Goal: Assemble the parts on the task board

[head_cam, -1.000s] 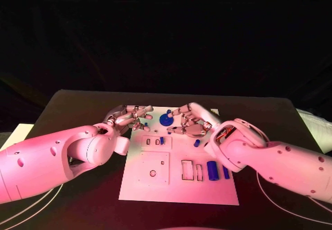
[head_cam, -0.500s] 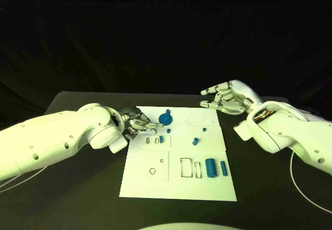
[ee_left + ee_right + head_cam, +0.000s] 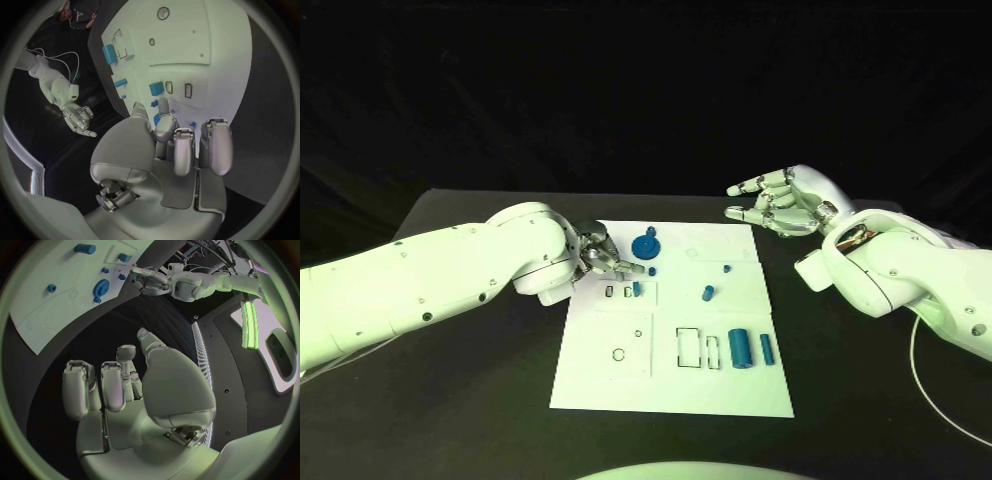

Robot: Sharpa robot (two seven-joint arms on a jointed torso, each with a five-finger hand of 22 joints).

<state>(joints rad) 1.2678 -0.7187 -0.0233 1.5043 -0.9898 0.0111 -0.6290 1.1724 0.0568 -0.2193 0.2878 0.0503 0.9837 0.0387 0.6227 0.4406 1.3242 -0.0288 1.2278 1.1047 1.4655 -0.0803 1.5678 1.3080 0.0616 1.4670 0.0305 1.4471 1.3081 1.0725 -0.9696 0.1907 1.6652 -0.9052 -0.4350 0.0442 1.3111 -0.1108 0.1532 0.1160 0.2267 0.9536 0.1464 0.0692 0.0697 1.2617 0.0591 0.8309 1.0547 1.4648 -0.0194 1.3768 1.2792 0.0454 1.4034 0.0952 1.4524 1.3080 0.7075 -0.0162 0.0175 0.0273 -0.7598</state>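
L hand (image 3: 607, 256) sits low at the board's far-left edge w/ fingers (image 3: 186, 150) curled in; nothing visibly in them, though a small part could hide under the fingertips, so clenched on nothing as far as I can tell. Its tips point at the small blue peg (image 3: 636, 289) standing in the slot row just beside it, prob. because that's the piece being seated or checked. R hand (image 3: 783, 203) hangs raised off the board's far-right corner, fingers apart, holding nothing, likely parked clear to leave L room. Task board (image 3: 733, 385) lies mid tabletop (image 3: 459, 380). On it: blue gear (image 3: 645, 246) near the far edge, two small pegs (image 3: 708, 293) mid-board, two bigger blue blocks (image 3: 738, 351) lying loose by the empty rectangular slots (image 3: 688, 349), so those prob. aren't fitted yet.
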